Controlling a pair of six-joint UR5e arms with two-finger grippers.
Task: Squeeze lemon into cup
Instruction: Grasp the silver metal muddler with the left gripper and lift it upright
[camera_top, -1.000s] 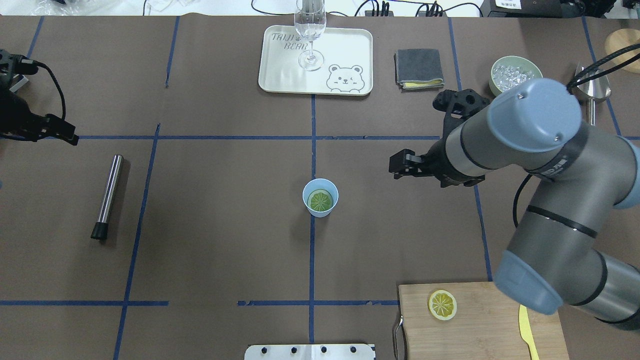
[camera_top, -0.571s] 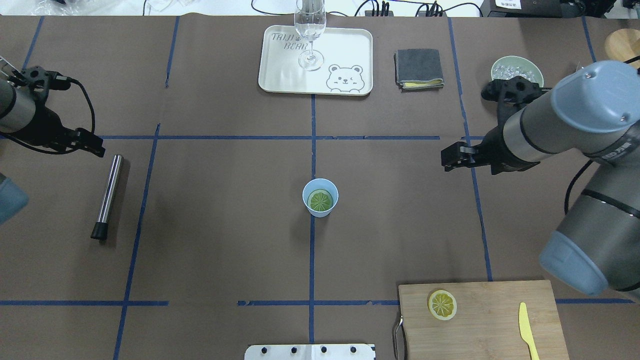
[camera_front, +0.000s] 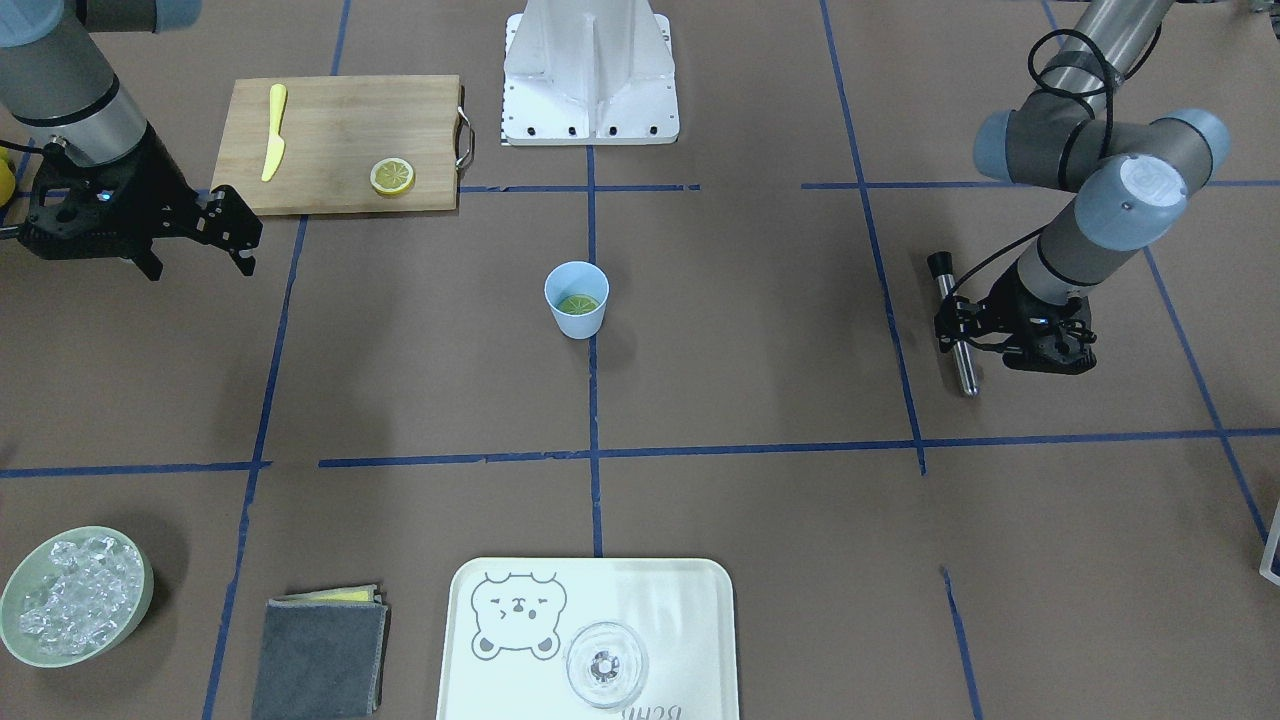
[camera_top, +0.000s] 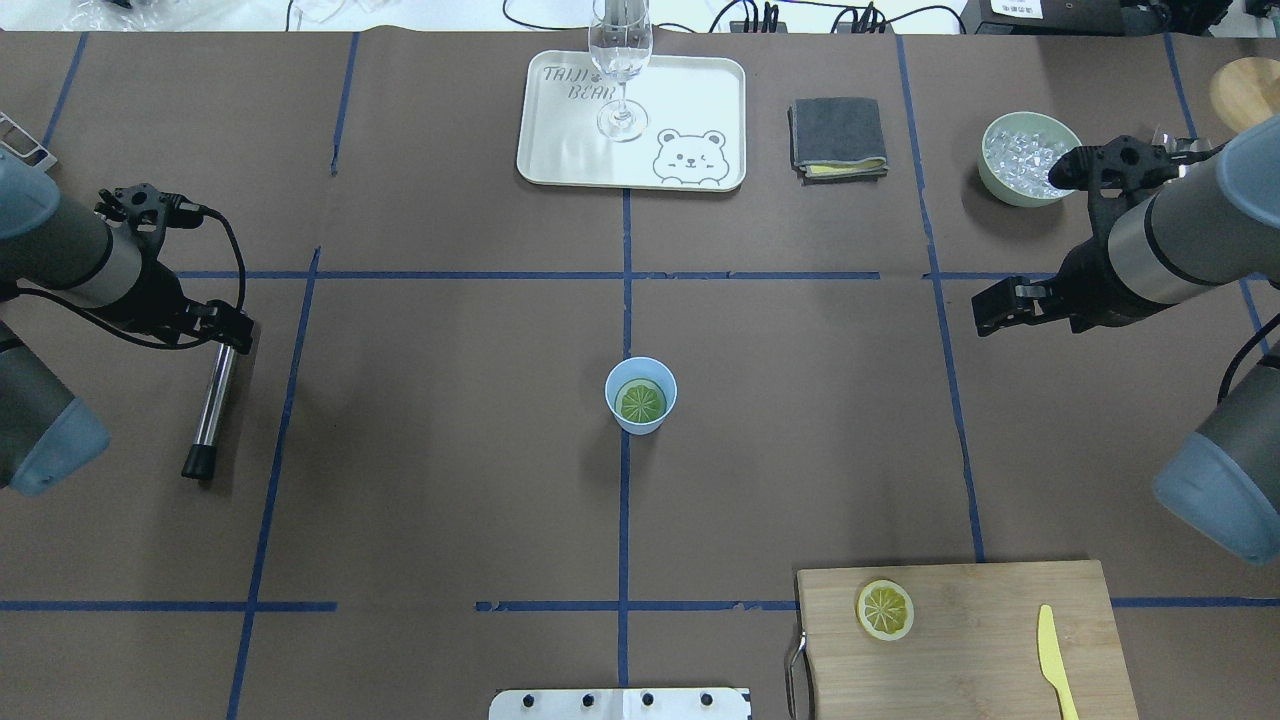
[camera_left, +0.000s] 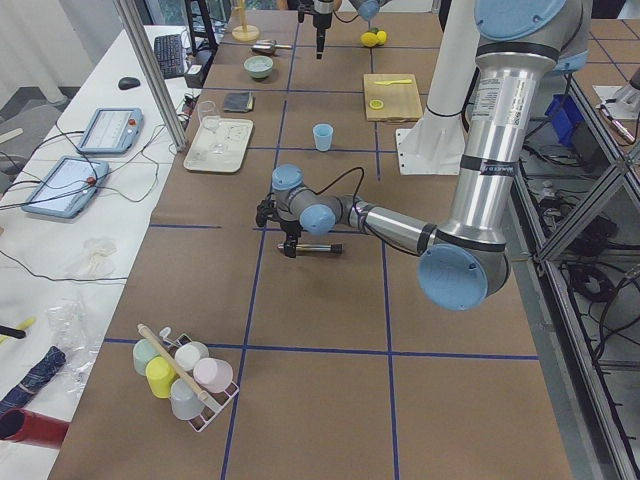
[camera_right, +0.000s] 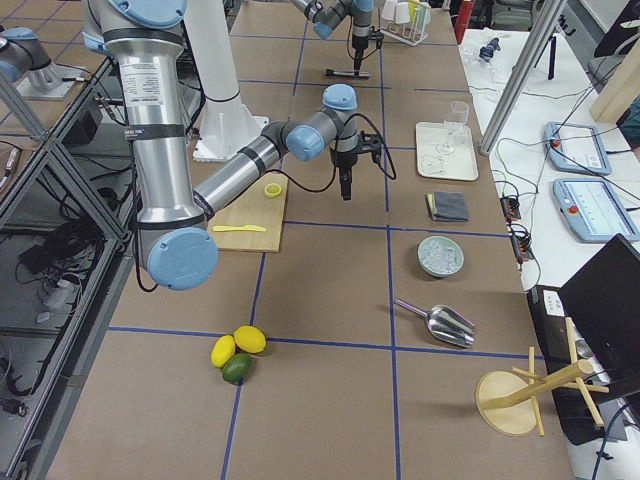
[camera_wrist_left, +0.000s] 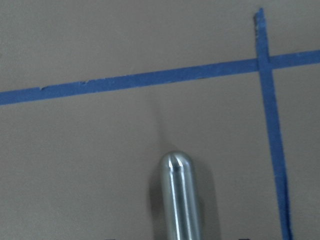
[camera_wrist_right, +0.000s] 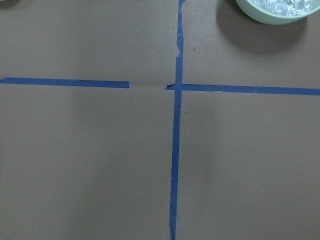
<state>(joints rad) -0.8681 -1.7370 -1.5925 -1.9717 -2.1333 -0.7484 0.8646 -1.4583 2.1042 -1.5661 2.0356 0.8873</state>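
The lemon (camera_top: 641, 402) lies flat inside the cup (camera_front: 577, 323) at mid-table, in place but unpressed. My left gripper (camera_top: 235, 335) hovers over the steel rod's (camera_top: 213, 395) top end, probably to crush with it, its jaws wide, though I cannot tell whether they are moving. My right gripper (camera_top: 990, 308) hangs parted and empty, well aside.

I watch from behind the robot (camera_front: 590, 80), looking forward and down, and from the opposite edge of the tabletop (camera_top: 420, 480), facing back steeply; both share the cup (camera_front: 578, 324) mid-tabletop. Side cameras look along from either end. Wrist cameras stare down, close.
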